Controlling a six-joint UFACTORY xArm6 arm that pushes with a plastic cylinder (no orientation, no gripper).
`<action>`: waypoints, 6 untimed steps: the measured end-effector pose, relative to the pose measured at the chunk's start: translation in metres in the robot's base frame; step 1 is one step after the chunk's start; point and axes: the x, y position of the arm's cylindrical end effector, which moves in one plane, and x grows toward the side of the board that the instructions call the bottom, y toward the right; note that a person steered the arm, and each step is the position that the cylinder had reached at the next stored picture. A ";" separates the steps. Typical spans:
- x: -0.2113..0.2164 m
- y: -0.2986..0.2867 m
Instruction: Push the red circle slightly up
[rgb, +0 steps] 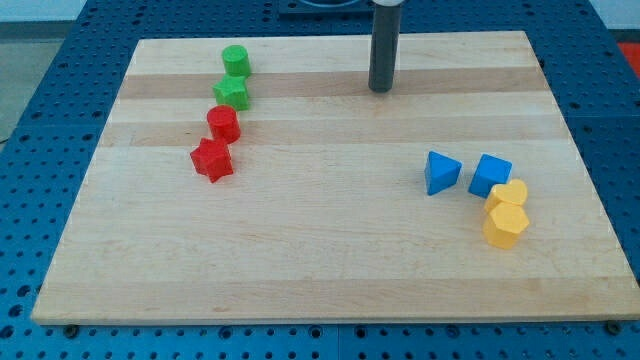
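The red circle (223, 123) sits on the wooden board (330, 250) at the view's upper left. It touches a green star-shaped block (232, 93) above it and a red star-shaped block (212, 160) below it. A green circle (236, 61) lies at the top of this line. My tip (380, 89) rests on the board near the view's top centre, far to the right of the red circle and a little above its level. It touches no block.
A blue triangular block (440, 172) and a blue cube (490, 175) lie at the view's right. Two yellow blocks (508, 193) (504, 226) sit just below the cube. A blue pegboard (40, 130) surrounds the board.
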 end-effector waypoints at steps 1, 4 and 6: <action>0.007 0.000; 0.100 0.017; 0.198 0.019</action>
